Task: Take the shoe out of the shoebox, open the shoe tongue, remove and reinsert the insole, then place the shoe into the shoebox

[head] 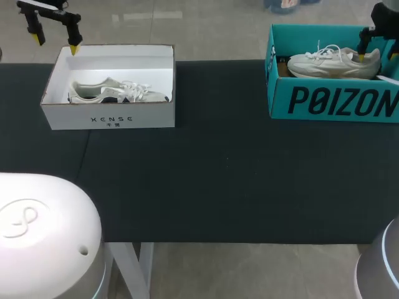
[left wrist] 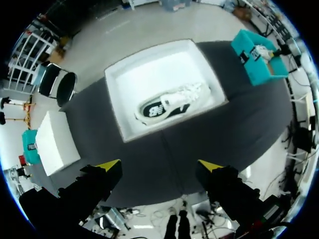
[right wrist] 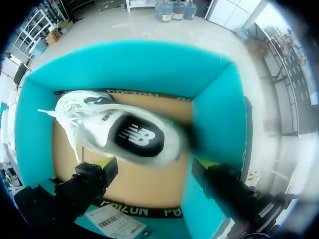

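Two boxes each hold one pale shoe: white box (head: 106, 118) at left, teal box (head: 330, 103) at right. The right gripper (right wrist: 154, 163) hangs wide open and empty over the teal box's shoe (right wrist: 119, 134). The left gripper (left wrist: 159, 165), equally open and empty, hangs near the white box. The shoe is probably light, with a soft upper and a firmer heel collar to grasp. Both box fronts carry printed lettering, and each insole carries a logo.

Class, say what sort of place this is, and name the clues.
Probably a robot test lab: a dark table carries a white shoebox and a teal shoebox, each holding a shoe, with the left gripper and right gripper over them.
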`<state>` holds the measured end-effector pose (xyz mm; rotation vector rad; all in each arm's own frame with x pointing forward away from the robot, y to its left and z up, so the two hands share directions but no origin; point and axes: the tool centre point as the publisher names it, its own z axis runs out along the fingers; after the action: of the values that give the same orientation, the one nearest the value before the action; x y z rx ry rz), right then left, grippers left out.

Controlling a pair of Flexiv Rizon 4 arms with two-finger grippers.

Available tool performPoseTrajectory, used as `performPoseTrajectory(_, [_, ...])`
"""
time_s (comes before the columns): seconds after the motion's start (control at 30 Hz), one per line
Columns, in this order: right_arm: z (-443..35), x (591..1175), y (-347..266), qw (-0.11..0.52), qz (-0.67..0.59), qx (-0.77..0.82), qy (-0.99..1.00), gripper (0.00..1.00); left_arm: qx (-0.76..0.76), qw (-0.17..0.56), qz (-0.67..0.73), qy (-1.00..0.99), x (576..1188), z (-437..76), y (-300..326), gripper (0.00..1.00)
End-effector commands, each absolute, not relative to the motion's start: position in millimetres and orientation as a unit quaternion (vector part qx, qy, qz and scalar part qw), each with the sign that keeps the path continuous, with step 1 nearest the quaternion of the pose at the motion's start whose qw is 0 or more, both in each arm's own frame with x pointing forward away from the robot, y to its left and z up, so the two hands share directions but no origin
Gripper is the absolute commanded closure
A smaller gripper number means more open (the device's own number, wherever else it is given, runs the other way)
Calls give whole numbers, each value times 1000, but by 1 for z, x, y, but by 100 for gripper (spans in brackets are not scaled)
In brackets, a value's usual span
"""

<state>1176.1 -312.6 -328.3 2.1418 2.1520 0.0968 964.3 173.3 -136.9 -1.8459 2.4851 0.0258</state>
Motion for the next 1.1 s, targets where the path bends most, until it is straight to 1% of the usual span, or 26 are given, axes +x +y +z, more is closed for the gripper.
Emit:
performPoseTrajectory(0.03, [-338, 1190, -315, 41, 26, 705, 708, 0, -859, 7, -97, 502, 958, -147, 180, 0])
performPoseTrajectory(0.47, [-349, 1210, -313, 24, 42, 723, 689, 0, -865, -3, -70, 497, 946, -155, 178, 0])
performPoseTrajectory(0.57, [-346, 1212, -313, 25, 47, 731, 680, 0, -865, -10, -68, 496, 946, -159, 176, 0])
performPoseTrajectory(0.73, [-342, 1216, -316, 44, 57, 752, 656, 0, -863, -15, -65, 500, 949, -163, 171, 0])
performPoseTrajectory(0.93, [-348, 1218, -318, 43, 62, 764, 641, 0, -862, -20, -61, 504, 952, -164, 168, 0])
performPoseTrajectory(1.1, [-353, 1216, -315, 44, 61, 766, 638, 0, -833, -22, -76, 548, 951, -158, 163, 0])
